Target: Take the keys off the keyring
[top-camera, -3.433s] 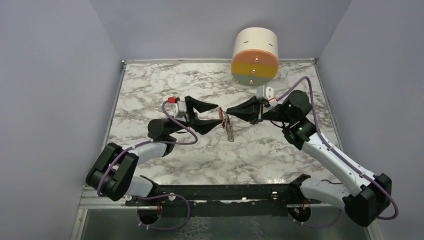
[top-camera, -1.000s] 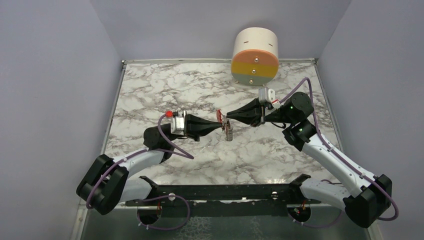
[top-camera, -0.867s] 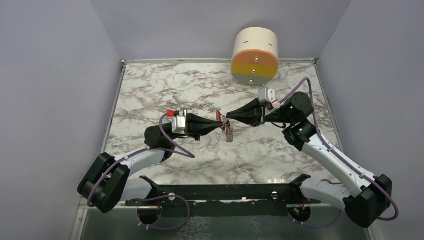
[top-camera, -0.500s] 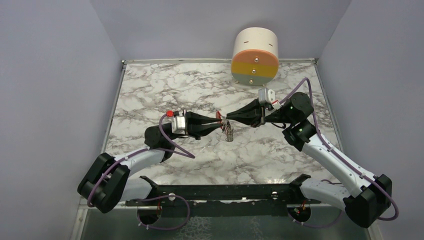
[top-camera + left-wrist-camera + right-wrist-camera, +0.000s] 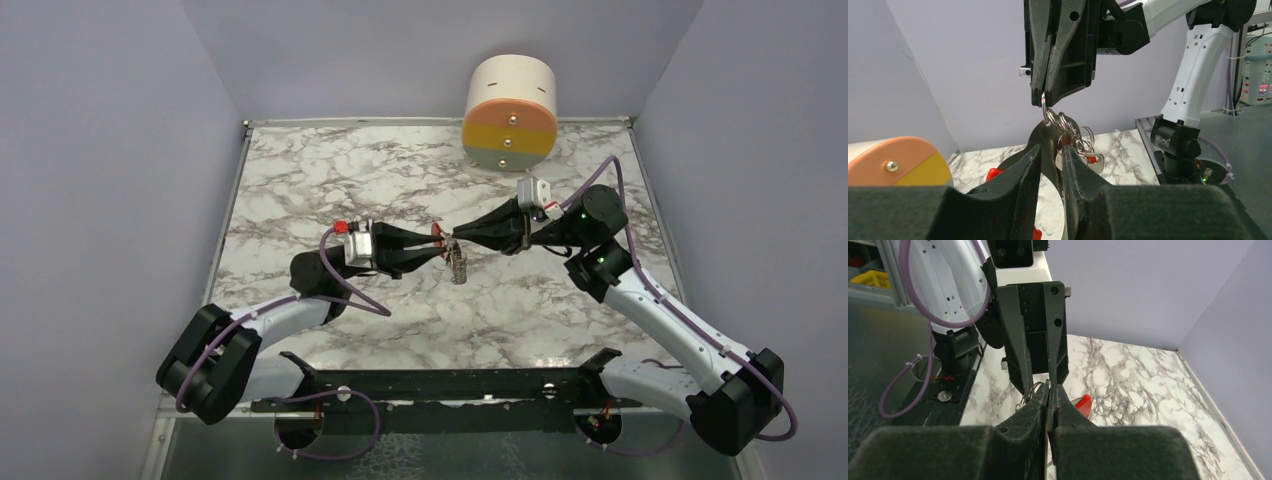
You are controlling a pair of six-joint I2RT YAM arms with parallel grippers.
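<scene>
Two jaw pairs: right gripper (image 5: pixel 1044 102) pinched shut on the keyring (image 5: pixel 1064 126) by its top loop, holding it aloft; left gripper (image 5: pixel 1050 156) parted, tips at the hanging keys (image 5: pixel 1094 162). I'd close on one key blade only, then work it round the ring. Count: one keyring, one key certain, second unclear.

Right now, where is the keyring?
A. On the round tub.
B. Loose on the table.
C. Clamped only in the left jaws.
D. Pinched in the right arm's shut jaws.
D: the left wrist view shows the keyring hanging from the right arm's shut jaws, while the left jaws stand apart.
</scene>
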